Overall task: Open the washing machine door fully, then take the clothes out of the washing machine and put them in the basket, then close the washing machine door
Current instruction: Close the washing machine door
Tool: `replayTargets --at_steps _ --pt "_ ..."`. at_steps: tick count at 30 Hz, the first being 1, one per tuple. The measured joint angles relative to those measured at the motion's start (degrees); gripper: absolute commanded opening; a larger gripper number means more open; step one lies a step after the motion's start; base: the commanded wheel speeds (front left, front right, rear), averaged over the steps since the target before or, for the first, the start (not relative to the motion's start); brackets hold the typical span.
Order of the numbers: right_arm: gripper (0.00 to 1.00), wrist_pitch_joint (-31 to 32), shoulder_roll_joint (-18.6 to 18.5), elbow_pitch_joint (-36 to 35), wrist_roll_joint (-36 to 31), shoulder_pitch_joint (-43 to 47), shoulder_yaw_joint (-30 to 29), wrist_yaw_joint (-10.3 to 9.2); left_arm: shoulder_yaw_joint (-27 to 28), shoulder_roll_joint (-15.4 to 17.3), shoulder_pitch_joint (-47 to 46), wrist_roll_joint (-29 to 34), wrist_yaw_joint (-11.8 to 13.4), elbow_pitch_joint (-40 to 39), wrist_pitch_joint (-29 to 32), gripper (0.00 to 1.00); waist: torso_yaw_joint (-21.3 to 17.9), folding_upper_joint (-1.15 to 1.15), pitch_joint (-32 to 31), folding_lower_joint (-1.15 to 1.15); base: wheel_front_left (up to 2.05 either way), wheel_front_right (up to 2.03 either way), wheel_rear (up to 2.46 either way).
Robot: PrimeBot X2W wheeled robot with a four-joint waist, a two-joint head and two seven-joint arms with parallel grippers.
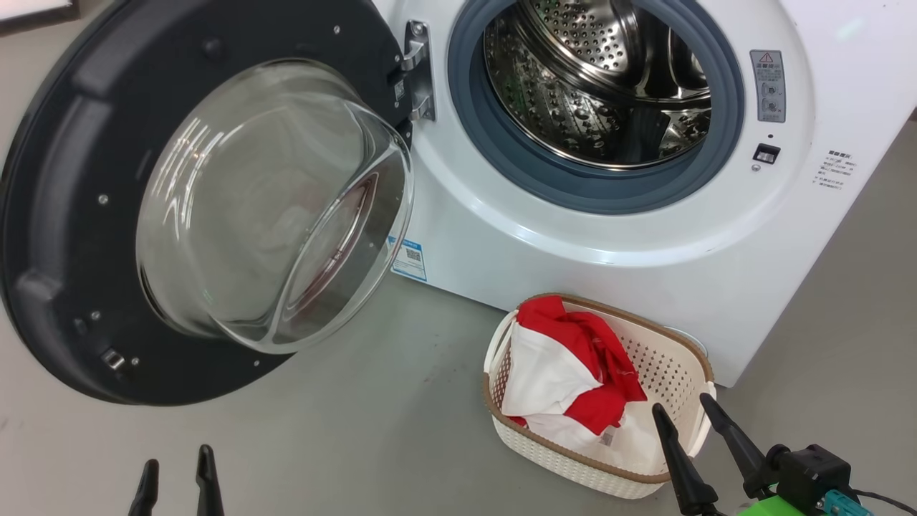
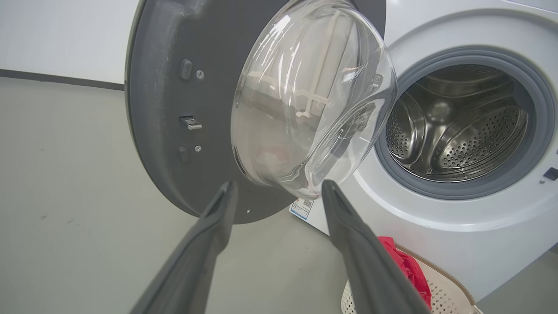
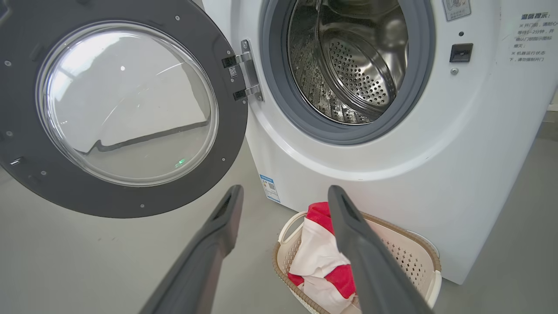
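At far left, the washing machine door [image 1: 71,215] stood wide open. At lower left, the left gripper [image 1: 178,456] had its fingers spread apart, holding nothing. The washing machine [image 1: 537,258] sat at upper right. At lower right, the clothes [image 1: 566,373] lay in the basket [image 1: 666,365], with the right gripper [image 1: 680,401] spread wide and empty beside its near rim.

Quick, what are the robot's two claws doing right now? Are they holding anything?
Left gripper: open, holding nothing.
Right gripper: open, holding nothing.
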Motion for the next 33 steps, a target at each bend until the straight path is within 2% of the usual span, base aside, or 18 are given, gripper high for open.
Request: replayTargets --at_steps 1,3,7,13,17,19,23,27,33 --pt "1.0 0.0 0.0 0.0 0.0 0.0 0.0 0.0 0.0 0.0 0.0 0.0 0.0 0.0 0.0 0.73 0.0 0.0 -0.1 0.0 0.0 0.0 0.0" --pt "1.0 0.0 0.0 0.0 0.0 0.0 0.0 0.0 0.1 0.0 0.0 0.0 -0.1 0.0 0.0 0.0 -0.1 0.0 -0.1 0.0 0.0 0.0 0.0" --pt "1.0 0.0 0.0 0.0 0.0 0.0 -0.2 0.0 1.8 -0.1 -0.8 0.3 -2.4 -2.0 0.0 0.0 -0.1 0.0 0.1 0.0 0.0 0.0 0.0" --pt "1.0 0.0 0.3 -0.2 0.0 0.1 -1.2 0.0 10.3 0.0 -10.0 3.4 -5.6 -9.6 0.0 0.0 -0.2 0.0 0.2 0.0 0.0 0.0 0.0" --pt "1.0 0.0 0.8 -0.6 0.0 0.8 -2.0 0.0 15.8 3.6 -17.5 2.4 -6.6 -10.6 0.0 0.0 -0.4 0.0 -0.3 0.0 0.0 0.0 0.0" --pt "1.0 0.0 1.0 -0.8 0.0 1.7 -2.5 0.0 18.1 5.9 -21.5 -2.0 -6.6 -8.5 -0.1 0.0 -0.6 0.0 -0.6 0.0 0.0 0.0 0.0" --pt "1.0 0.0 1.3 -1.3 0.0 3.2 -3.7 0.0 18.6 14.5 -28.4 -9.5 -6.6 -1.9 -0.1 0.0 -1.1 0.0 -1.0 0.0 0.0 0.0 0.0" --pt "1.0 0.0 1.6 -2.1 -0.1 4.0 -4.1 0.0 18.5 20.5 -34.9 -19.5 -6.6 9.1 0.1 0.0 -1.4 0.0 -0.6 0.0 0.0 0.0 0.0" --pt "1.0 0.0 1.4 -2.5 -0.5 3.9 -4.7 0.0 17.5 26.8 -44.6 -37.0 -6.6 25.2 10.9 0.0 -2.0 0.0 1.2 0.0 0.0 0.0 0.0"
